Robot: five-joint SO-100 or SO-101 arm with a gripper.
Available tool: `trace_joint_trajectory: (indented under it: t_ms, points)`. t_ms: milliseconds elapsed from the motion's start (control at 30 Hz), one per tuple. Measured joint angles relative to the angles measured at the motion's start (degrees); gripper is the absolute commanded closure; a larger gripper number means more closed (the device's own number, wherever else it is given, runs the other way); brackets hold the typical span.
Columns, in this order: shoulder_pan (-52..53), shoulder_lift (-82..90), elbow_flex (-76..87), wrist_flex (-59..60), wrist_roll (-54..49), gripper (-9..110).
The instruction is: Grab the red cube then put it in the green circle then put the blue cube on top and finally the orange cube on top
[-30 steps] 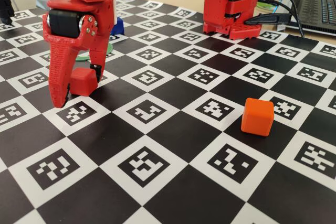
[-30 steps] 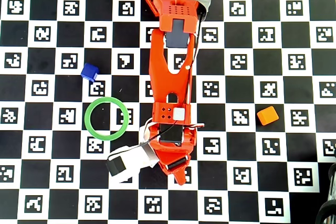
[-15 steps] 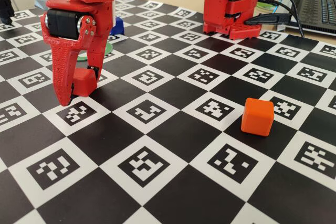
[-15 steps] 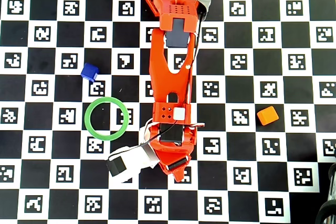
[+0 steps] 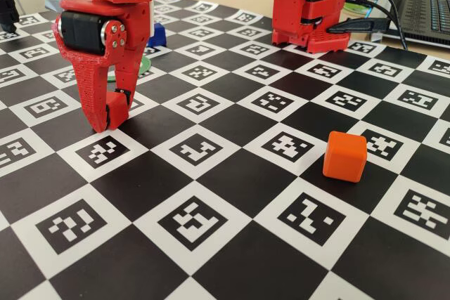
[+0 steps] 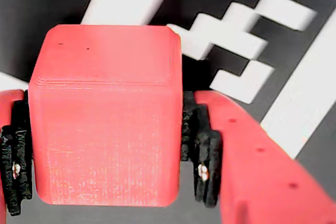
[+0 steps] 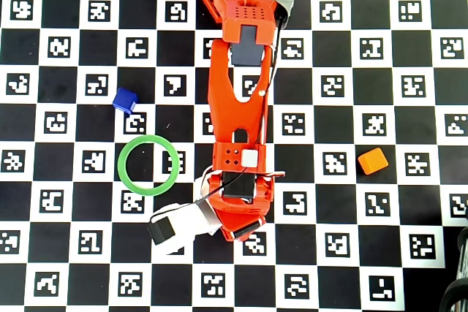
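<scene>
Red cube (image 6: 105, 114), a matte block with rounded edges and fine printed layer lines, is sitting clamped between the gripper (image 6: 107, 166)'s black ridged pads (image 6: 202, 166), low over the checkered marker board (image 5: 232, 173) and not yet in the green ring (image 7: 148, 165). That thin flat ring is lying empty just beside the arm, so I am judging only the first grasp done. Blue cube (image 7: 125, 99) and orange cube (image 5: 345, 156), both smooth and rounded, are waiting apart, unstacked
</scene>
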Motion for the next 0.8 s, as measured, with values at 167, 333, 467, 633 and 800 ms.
trace_joint_trajectory:
  t_ms: [167,333,467,633,800]
  points:
    - [2.55,6.77,0.09,6.94,1.93,92]
    - [7.56,17.84,5.8,10.63,3.16,92]
    - [12.57,26.37,16.0,9.32,2.72,92]
    - [17.31,31.46,25.49,4.48,1.58,92]
    - [19.95,31.73,30.06,-0.7,1.41,92]
